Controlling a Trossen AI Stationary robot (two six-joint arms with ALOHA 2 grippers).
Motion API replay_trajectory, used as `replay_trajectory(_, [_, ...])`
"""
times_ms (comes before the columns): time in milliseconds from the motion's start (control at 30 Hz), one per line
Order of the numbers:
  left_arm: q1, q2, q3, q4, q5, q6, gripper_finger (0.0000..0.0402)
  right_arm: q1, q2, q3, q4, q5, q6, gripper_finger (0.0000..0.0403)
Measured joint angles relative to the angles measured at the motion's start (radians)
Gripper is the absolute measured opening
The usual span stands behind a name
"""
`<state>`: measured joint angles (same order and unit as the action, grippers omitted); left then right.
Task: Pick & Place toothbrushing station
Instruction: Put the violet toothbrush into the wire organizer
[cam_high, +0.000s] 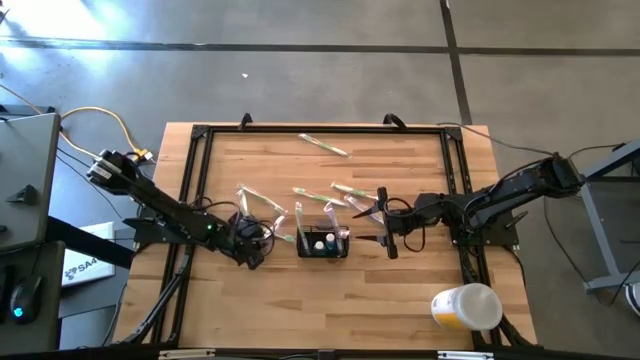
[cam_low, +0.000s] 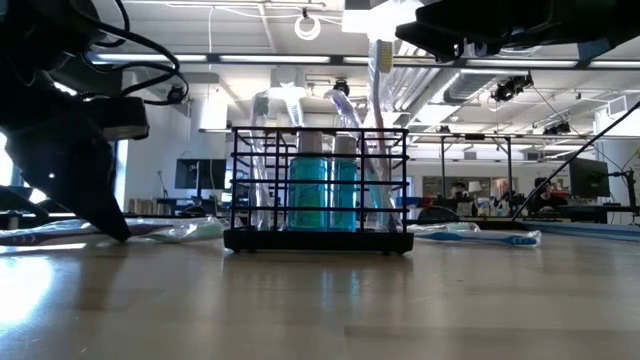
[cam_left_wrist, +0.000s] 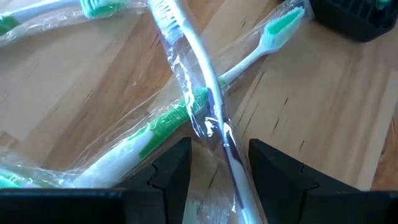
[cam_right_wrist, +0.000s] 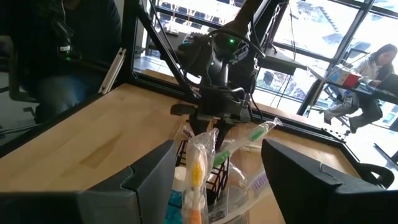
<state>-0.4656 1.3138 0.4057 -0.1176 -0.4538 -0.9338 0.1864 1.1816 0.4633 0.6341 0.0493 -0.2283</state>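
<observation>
Bright, even overhead light in high view; desk (cam_high: 400, 290) evenly lit w/ soft shadows. Low view backlit by ceiling strips, arms near-silhouette, desk foreground blurred. Left wrist view: glare on plastic wrap (cam_left_wrist: 186, 93), slight blur. Right wrist view: windows blown out.

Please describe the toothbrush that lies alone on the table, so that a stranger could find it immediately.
Start from the wooden table in the high view and go to its far edge. There one wrapped toothbrush lies slanted on bare wood, well beyond the black wire caddy. Unlike the other wrapped toothbrushes, which cluster near the caddy, it has no neighbours.
</observation>
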Motion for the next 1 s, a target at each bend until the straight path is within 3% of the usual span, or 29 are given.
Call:
replay_trajectory(233, [0.001,0.024,0.001,0.001,0.016,-0.039,0.0136,0.000,0.000,0.000,-0.003,0.000,0.009,0.0231])
replay_trajectory(467, [0.002,0.025,0.014,0.002,0.025,-0.011,0.0019,0.000,0.000,0.000,-0.004,0.000,0.022,0.0231])
replay_trajectory(800, [0.001,0.027,0.097,-0.029,0.010,0.116,0.0008,0.000,0.000,0.000,-0.026,0.000,0.047,0.0231])
replay_trajectory(1000, [0.000,0.027,0.217,-0.223,-0.027,0.111,0.0008,0.000,0.000,0.000,-0.033,0.000,0.055,0.0231])
